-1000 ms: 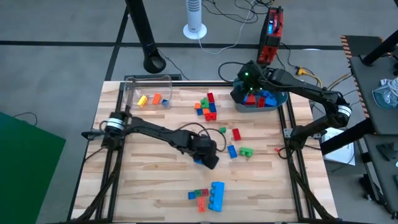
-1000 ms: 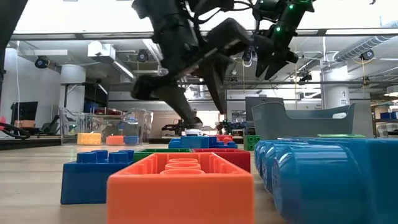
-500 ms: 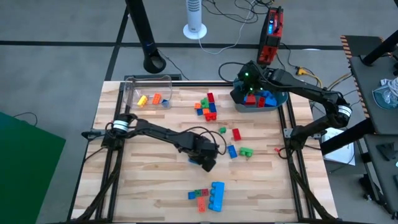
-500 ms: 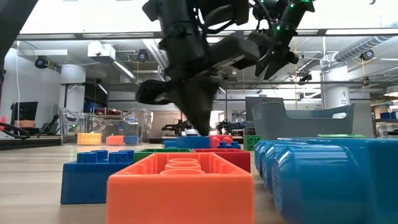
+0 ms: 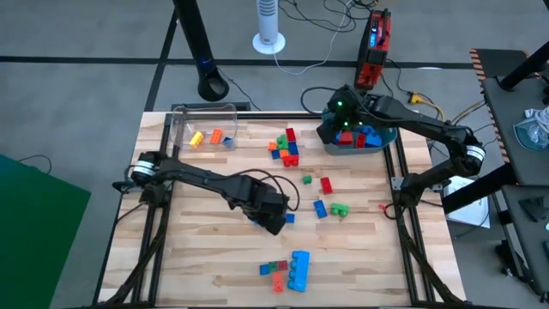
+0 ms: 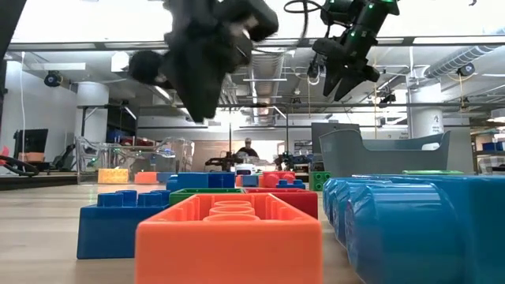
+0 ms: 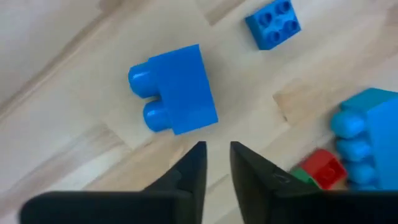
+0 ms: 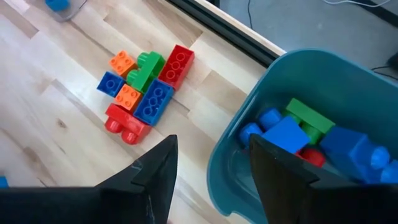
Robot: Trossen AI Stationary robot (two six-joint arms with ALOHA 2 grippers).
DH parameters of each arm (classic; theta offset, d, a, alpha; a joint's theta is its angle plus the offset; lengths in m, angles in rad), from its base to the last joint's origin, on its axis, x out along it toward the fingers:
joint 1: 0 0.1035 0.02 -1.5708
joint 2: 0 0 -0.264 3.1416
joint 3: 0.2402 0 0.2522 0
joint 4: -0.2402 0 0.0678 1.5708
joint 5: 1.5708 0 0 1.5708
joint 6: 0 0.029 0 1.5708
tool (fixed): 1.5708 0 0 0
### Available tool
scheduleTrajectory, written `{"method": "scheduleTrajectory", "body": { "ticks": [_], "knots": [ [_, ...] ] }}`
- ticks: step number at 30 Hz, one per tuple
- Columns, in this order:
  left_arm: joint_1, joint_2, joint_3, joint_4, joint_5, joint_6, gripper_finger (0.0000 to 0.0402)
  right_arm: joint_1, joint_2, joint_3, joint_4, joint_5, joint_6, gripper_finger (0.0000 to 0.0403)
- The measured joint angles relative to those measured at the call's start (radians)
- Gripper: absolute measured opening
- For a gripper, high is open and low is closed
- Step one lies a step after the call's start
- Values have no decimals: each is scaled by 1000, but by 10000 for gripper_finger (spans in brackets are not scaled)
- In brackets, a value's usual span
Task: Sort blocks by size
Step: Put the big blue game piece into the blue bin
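Blocks, small studded plastic bricks in several colours, lie scattered on the wooden worktop (image 5: 197, 257): a cluster (image 5: 286, 146) near the far edge, a few loose ones mid-table, a large light-blue brick (image 5: 298, 269) with small ones by the near edge. Left gripper (image 5: 274, 221) hangs mid-worktop, fingers nearly closed and holding nothing; a chunky blue two-stud brick (image 7: 175, 98) lies on its side just ahead of them, a tiny blue four-stud brick (image 7: 272, 23) beyond. Judgement: the step in hand is picking that chunky brick; best to spread the fingers, centre over its flat sides, not the studs, and descend square. Right gripper (image 5: 341, 120), fingers spread and empty, hovers over the teal plastic tub (image 5: 377, 142) at the far right corner, which holds chunky blue, green and red bricks (image 8: 298, 134). Clear plastic box (image 5: 204, 122) at the far left corner holds tiny yellow, orange and blue pieces (image 5: 206, 136).
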Motion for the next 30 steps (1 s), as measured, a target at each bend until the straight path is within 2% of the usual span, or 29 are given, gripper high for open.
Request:
{"method": "scheduleTrajectory", "body": {
  "ticks": [3, 8, 11, 14, 19, 30],
  "knots": [
    [-3, -30, -3, -11, -29, -16, 99, 4, 0, 0, 1, -1, 0, 177],
    [-1, -31, -8, -26, -170, -50, 189, 4, 0, 0, -2, -24, -1, 171],
    [-1, -17, -10, -27, -176, -86, 236, 6, 0, 0, -16, -57, -1, 168],
    [-5, -5, -11, -23, -176, -104, 266, 9, 0, 0, -19, -69, -1, 164],
    [-6, 4, -11, -17, -183, -125, 288, 9, 0, 0, -22, -70, -1, 158],
    [-6, 3, -17, -7, -214, -124, 290, 9, 0, 0, -25, -69, -1, 148]
  ]
}}
